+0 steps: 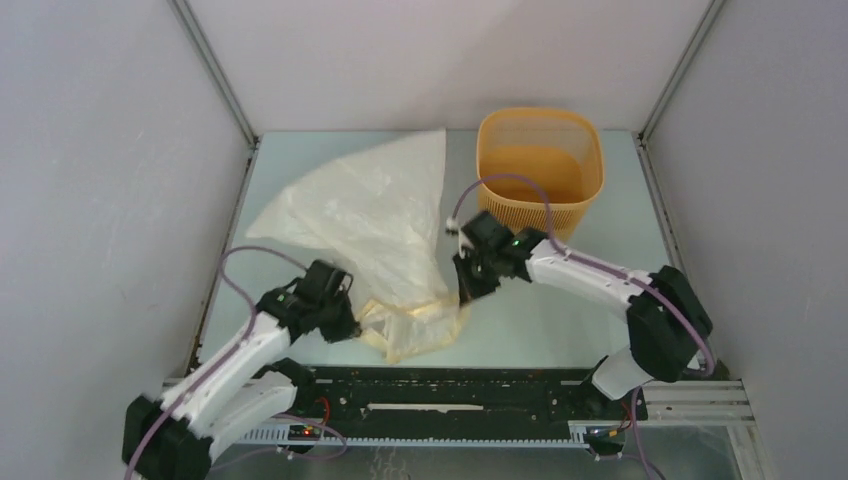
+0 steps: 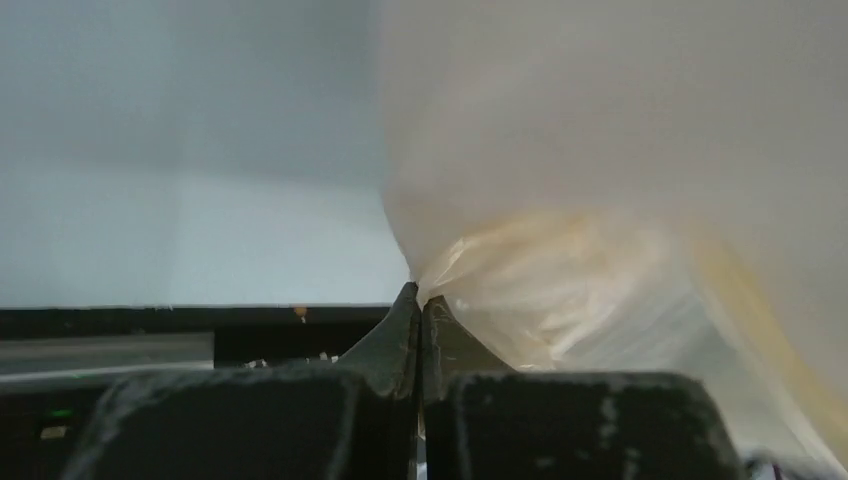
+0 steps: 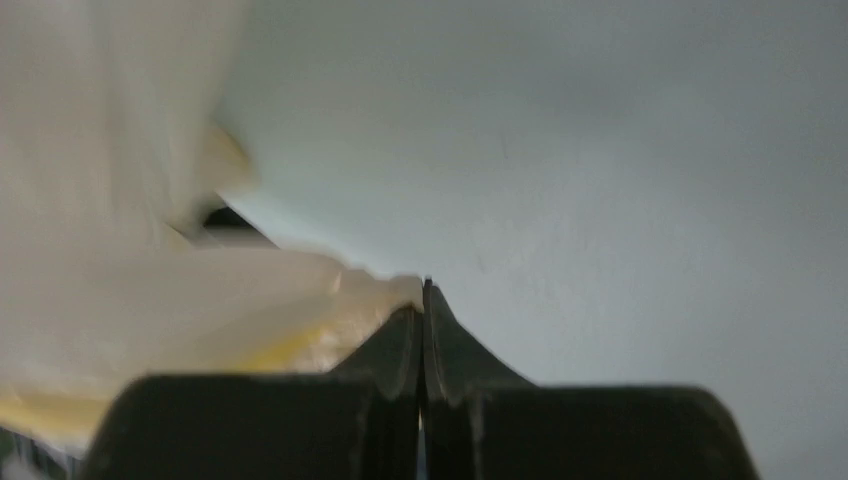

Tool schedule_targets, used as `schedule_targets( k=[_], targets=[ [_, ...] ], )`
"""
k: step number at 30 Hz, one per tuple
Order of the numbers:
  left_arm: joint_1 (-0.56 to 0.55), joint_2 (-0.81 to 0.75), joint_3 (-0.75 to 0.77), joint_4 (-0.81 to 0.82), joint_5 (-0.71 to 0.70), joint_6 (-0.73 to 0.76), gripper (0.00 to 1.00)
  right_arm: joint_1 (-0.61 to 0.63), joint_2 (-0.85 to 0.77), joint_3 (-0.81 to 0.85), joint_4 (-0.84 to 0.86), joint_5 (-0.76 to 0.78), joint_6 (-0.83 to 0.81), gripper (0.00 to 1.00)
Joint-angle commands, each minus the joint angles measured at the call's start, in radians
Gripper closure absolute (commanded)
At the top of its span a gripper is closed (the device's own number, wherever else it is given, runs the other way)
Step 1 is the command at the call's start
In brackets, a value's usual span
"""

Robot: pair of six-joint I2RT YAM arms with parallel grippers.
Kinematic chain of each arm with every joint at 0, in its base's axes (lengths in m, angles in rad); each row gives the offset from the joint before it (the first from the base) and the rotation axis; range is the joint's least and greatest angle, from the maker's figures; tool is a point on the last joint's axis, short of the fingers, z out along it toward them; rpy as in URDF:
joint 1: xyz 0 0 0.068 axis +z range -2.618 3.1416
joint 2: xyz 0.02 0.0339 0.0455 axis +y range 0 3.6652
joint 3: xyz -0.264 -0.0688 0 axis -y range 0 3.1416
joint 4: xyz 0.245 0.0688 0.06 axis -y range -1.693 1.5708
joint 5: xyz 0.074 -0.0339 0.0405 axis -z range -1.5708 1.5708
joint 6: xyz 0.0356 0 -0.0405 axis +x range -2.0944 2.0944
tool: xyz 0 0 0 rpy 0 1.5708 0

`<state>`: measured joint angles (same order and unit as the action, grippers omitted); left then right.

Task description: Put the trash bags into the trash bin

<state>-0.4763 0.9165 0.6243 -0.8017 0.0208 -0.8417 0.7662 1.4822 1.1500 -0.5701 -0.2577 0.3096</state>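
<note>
We are pinching the trash bag with both grippers, at the near end of the table. Our left gripper is pressed together on the bag's crumpled near-left edge. In the left wrist view its fingertips are meeting with no gap, and the thin film is gathering into them right at the tip. Our right gripper is pressed together as well, on the near-right edge of the same bag. In the right wrist view a yellowish fold of the bag is running up to the closed tips, though that picture is blurred. Between our two grippers the bag is bunching into a wrinkled, yellow-tinged strip. From there the pale, see-through sheet is spreading out toward the far left. The trash bin is standing upright at the far right of the table, just beyond our right wrist, and one far corner of the bag is reaching up beside its left rim.
</note>
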Motion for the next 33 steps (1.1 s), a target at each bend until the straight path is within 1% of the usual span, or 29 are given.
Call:
schedule_targets(
  k=[1,3,4,5,7,10,12,13,14,15,16,17,18,19,20,21,23,24,25,27,28,30,31,33],
  targets=[
    [-0.019,-0.316,-0.008,0.097,0.101,-0.091,1.00,0.081,-0.098,-0.057,-0.060,-0.087,0.066,1.00],
    [-0.012,-0.292,0.079,0.112,0.136,-0.056,1.00,0.060,-0.116,-0.014,-0.043,-0.116,0.074,1.00],
    [-0.004,-0.251,0.161,0.103,0.153,-0.029,1.00,0.040,-0.118,0.026,-0.048,-0.128,0.075,1.00],
    [0.001,-0.198,0.259,0.081,0.166,0.006,1.00,0.019,-0.113,0.086,-0.066,-0.138,0.074,1.00],
    [0.011,-0.081,0.516,0.006,0.166,0.090,1.00,-0.022,-0.084,0.283,-0.143,-0.148,0.056,1.00],
    [0.011,0.074,0.965,-0.138,0.074,0.187,1.00,-0.042,-0.004,0.647,-0.301,-0.125,0.007,1.00],
    [0.011,0.143,1.228,-0.196,-0.022,0.232,1.00,-0.034,0.040,0.883,-0.388,-0.097,-0.024,1.00],
    [0.011,0.157,1.312,-0.209,-0.080,0.242,1.00,-0.028,0.053,0.981,-0.415,-0.086,-0.034,1.00],
    [0.012,0.151,1.358,-0.208,-0.150,0.241,1.00,-0.022,0.054,1.042,-0.425,-0.075,-0.043,1.00],
    [0.012,0.122,1.346,-0.192,-0.219,0.230,1.00,-0.016,0.042,1.060,-0.407,-0.062,-0.046,1.00],
    [0.011,0.075,1.283,-0.154,-0.290,0.216,1.00,-0.012,0.014,1.027,-0.365,-0.052,-0.047,1.00],
    [0.011,0.011,1.176,-0.116,-0.349,0.200,1.00,-0.009,-0.027,0.953,-0.308,-0.044,-0.049,1.00],
    [0.011,-0.051,1.062,-0.086,-0.400,0.173,1.00,-0.008,-0.072,0.836,-0.238,-0.034,-0.037,1.00],
    [0.011,-0.134,0.890,-0.082,-0.442,0.132,1.00,-0.013,-0.115,0.717,-0.179,-0.033,-0.017,1.00],
    [0.015,-0.184,0.767,-0.095,-0.458,0.079,1.00,-0.020,-0.149,0.598,-0.119,-0.046,0.014,1.00],
    [0.020,-0.221,0.665,-0.117,-0.439,0.033,1.00,-0.028,-0.174,0.485,-0.082,-0.075,0.044,1.00],
    [0.022,-0.292,0.448,-0.132,-0.327,-0.017,1.00,-0.034,-0.189,0.319,-0.064,-0.136,0.098,1.00],
    [0.022,-0.325,0.363,-0.138,-0.247,-0.040,1.00,-0.033,-0.186,0.260,-0.076,-0.155,0.114,1.00],
    [0.022,-0.362,0.293,-0.146,-0.202,-0.060,1.00,-0.029,-0.180,0.220,-0.103,-0.161,0.122,1.00],
    [0.022,-0.449,0.227,-0.148,-0.168,-0.086,1.00,-0.027,-0.173,0.195,-0.145,-0.157,0.115,1.00],
    [0.022,-0.489,0.230,-0.141,-0.168,-0.082,1.00,-0.029,-0.178,0.210,-0.150,-0.155,0.099,1.00],
    [0.022,-0.535,0.280,-0.079,-0.157,-0.024,1.00,-0.040,-0.192,0.273,-0.150,-0.139,0.063,1.00],
    [0.022,-0.534,0.317,-0.038,-0.141,0.034,1.00,-0.043,-0.188,0.323,-0.145,-0.138,0.044,1.00],
    [0.022,-0.483,0.415,0.032,-0.066,0.125,0.99,-0.047,-0.158,0.427,-0.131,-0.168,-0.004,1.00]
  ],
)
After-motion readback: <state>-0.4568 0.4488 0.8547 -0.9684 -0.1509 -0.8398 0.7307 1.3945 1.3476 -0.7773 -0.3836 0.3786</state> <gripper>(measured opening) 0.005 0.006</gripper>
